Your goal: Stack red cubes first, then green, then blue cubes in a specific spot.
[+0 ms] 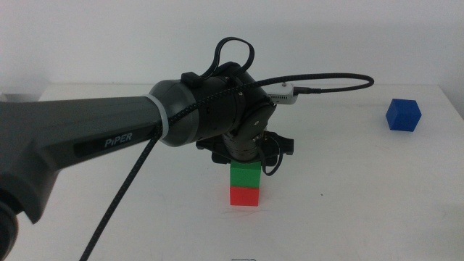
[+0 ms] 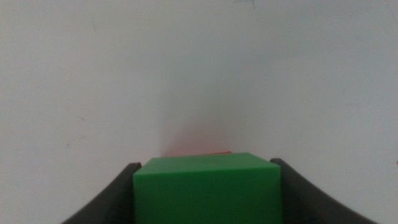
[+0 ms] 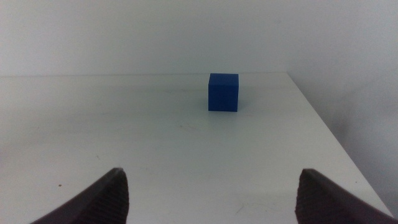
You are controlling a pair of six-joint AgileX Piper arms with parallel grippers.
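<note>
Table (image 1: 348, 181), white, one: bears all cubes. Left gripper (image 1: 246, 161), one: held over the stack at table centre, jaws pinching the green cube (image 1: 245, 175), which is seated on the red cube (image 1: 244, 195). Right gripper (image 3: 211, 193), one: jaws spread, empty, faced toward the blue cube (image 3: 223, 92), well apart at the far right. Cubes counted: one red, one green, one blue. Risk judged: the stack could be toppled if the green cube is dragged on release.
</note>
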